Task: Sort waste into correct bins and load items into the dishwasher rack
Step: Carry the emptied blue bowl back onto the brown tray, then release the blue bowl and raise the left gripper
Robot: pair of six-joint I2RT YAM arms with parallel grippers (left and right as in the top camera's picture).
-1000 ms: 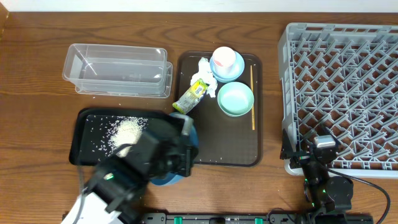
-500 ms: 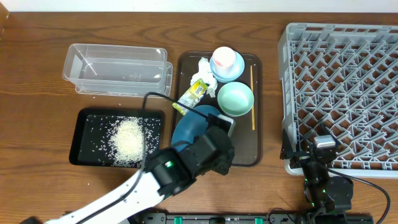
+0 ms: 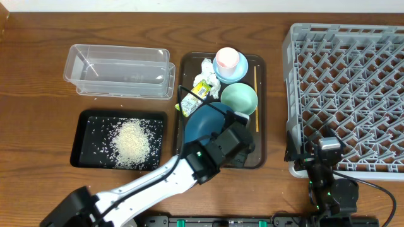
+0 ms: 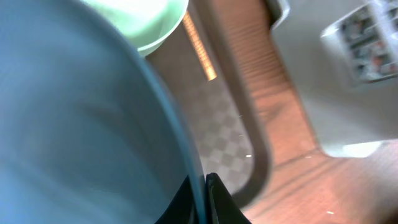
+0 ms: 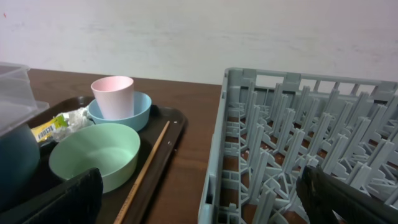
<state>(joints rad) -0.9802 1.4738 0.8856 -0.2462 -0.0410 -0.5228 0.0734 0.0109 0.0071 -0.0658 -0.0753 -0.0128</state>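
The large blue plate-bowl [image 3: 205, 123] hangs tilted over the front of the brown serving tray [image 3: 260, 126]. My left gripper [image 3: 228, 125] is shut on its rim [image 4: 200, 193], one finger on each side of the thin blue edge. Behind it sit the mint-green bowl [image 3: 239, 99], the pink cup [image 3: 226, 60] standing in the pale-blue bowl [image 3: 238, 70], and the chopstick [image 3: 255, 98]. White tissue [image 3: 207, 69] and the yellow-green wrapper [image 3: 196, 94] lie on the tray's left. Rice [image 3: 131, 142] is heaped in the black tray [image 3: 85, 126]. My right gripper [image 5: 199, 199] stands open and empty at the grey rack's [image 3: 347, 82] near-left corner.
The clear tub [image 3: 76, 63] stands at the back left. My left arm reaches in from the front left across the table. The rack's wall [image 5: 217, 155] rises just right of the brown tray, with a strip of bare wood between them.
My left arm has swung right, carrying the blue plate-bowl from over the black tray to above the brown tray beside the mint bowl. The right arm has not moved.
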